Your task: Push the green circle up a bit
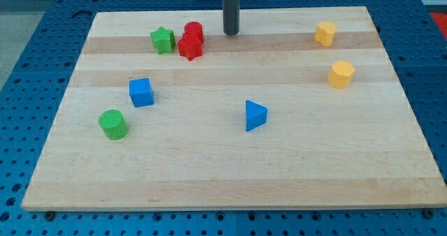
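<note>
My tip (231, 33), the lower end of a straight dark rod, rests on the pale wooden table top (223, 166) near the middle of its top edge, touching no block; it is a bare rod end that grips nothing. Just to the view's left of it, two red plastic blocks huddle together: a red cylinder-like block (194, 32) and, touching it on the near side, a red star-shaped block (189, 47). A green star-shaped block (162, 40) sits just beside them, toward the top-left corner. Farther down, near the left edge, stands a blue cube (141, 92), and below it, toward the bottom-left corner, the green circle (112, 124), a short green cylinder, well apart from my tip. A blue triangular block (255, 115) lies near the table's centre. Toward the right edge are two yellow blocks, one (325, 33) near the top-right corner, the other (341, 75) below it. No containers hold any of the blocks.
</note>
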`<state>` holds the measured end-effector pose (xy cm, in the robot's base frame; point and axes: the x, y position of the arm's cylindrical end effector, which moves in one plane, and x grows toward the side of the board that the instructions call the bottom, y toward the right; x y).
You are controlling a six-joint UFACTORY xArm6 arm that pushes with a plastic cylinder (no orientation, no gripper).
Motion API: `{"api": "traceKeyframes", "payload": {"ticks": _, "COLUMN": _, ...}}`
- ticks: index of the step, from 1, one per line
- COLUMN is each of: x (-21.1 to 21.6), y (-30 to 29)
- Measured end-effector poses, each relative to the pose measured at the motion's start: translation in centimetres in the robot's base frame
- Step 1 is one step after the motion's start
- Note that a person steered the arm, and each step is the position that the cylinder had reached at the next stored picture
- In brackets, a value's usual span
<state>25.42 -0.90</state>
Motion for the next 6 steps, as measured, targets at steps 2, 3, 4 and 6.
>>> {"api": "traceKeyframes", "payload": {"ticks": 2, "x": -0.3, "y": -5.0}}
{"api": "traceKeyframes", "payload": {"ticks": 3, "x": -0.3, "y": -7.0}}
{"api": "traceKeyframes", "payload": {"ticks": 4, "x": -0.3, "y": -7.2}}
{"api": "traceKeyframes", "payload": {"ticks": 6, "x": 4.2, "y": 0.7}}
